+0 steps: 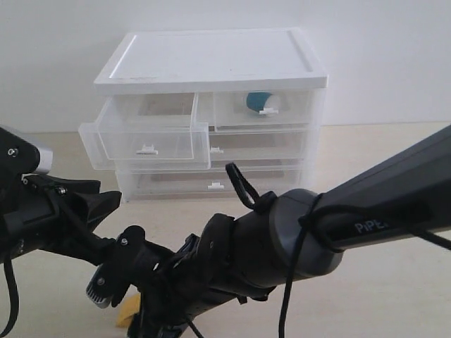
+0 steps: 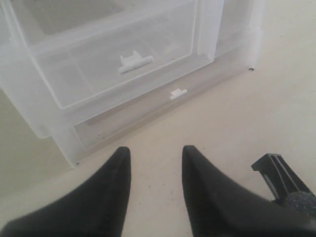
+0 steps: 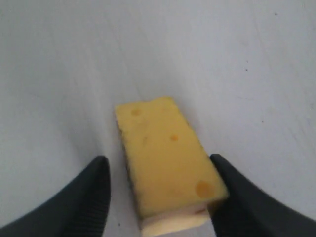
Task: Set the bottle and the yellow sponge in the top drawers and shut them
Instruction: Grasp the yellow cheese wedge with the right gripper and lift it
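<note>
The yellow sponge (image 3: 165, 158) lies on the table, and only its tip (image 1: 127, 312) shows at the bottom edge of the exterior view. My right gripper (image 3: 158, 160) is open and straddles it, one finger close against its side and the other a gap away. The bottle (image 1: 259, 101) lies inside the top right drawer (image 1: 282, 113), which is pushed in. The top left drawer (image 1: 144, 137) is pulled out and holds nothing. My left gripper (image 2: 155, 160) is open over bare table in front of the cabinet, holding nothing.
The white-topped cabinet (image 1: 211, 60) stands at the back against the wall, its two full-width drawers (image 1: 211, 184) shut. The right arm (image 1: 317, 225) crosses the foreground to the lower left. Part of it (image 2: 281, 180) shows beside my left gripper.
</note>
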`<state>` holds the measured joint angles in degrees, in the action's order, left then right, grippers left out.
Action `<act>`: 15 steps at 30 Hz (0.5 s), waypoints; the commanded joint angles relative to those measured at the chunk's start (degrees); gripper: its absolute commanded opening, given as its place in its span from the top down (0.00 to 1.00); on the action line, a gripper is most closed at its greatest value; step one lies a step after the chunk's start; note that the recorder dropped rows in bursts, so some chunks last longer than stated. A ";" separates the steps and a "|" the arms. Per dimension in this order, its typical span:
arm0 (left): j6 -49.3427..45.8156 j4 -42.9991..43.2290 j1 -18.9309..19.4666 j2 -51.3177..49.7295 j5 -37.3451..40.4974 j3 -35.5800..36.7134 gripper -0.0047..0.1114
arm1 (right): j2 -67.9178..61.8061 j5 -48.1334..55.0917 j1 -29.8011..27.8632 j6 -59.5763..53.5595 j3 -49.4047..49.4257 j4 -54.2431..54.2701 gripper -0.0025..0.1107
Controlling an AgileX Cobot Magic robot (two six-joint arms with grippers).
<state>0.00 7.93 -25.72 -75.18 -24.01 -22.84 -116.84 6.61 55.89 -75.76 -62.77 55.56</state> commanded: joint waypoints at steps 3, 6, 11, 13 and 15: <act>0.50 0.02 0.06 0.33 0.14 -0.19 0.68 | -0.35 -0.34 0.02 -0.20 -0.79 -0.01 0.92; 0.50 0.02 0.06 0.33 0.14 -0.19 0.68 | -0.24 -0.57 0.02 -0.20 -0.79 -0.01 0.98; 0.50 0.02 0.06 0.33 0.25 -0.19 0.68 | 1.70 1.77 0.02 -0.63 -0.79 -0.01 0.98; 0.50 0.02 0.06 0.33 0.52 -0.19 0.68 | 4.03 3.77 0.02 0.48 -0.79 -0.01 0.98; 0.50 0.02 0.06 0.33 0.52 -0.19 0.68 | 6.78 5.93 0.02 0.91 -0.79 -0.24 0.98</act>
<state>0.00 7.93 -25.72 -75.18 -23.79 -22.84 -113.97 9.99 55.89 -75.56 -63.33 55.64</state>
